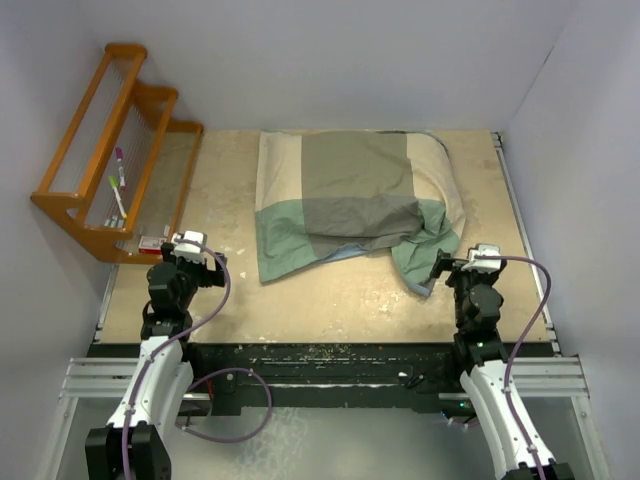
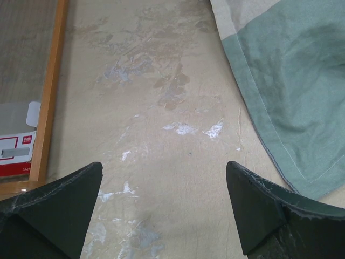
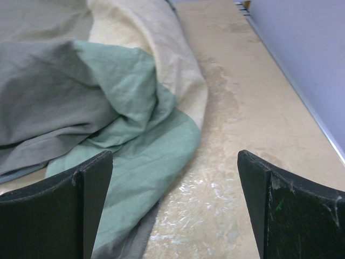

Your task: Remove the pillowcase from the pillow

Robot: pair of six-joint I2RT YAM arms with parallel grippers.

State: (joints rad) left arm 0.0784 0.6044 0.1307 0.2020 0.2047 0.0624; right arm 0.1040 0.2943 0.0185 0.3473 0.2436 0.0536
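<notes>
Both jaws stand wide apart, holding nothing: the left gripper (image 2: 164,183) over scuffed tabletop (image 2: 161,108) by the near left corner, the right gripper (image 3: 175,162) just beside crumpled teal folds. The pillowcase (image 1: 350,195), wrinkled cloth blocked beige, olive-grey and teal, bulges mid-table toward the far edge, with open room along the near edge.

- My left arm (image 1: 158,345) is folded at the lower left of the top view, wrist angled toward the table.
- My left gripper (image 2: 164,171) has its jaws spread wide.
- My right arm (image 1: 482,340) is folded likewise at the lower right.
- My right gripper (image 3: 175,161) has its jaws equally wide apart.
</notes>
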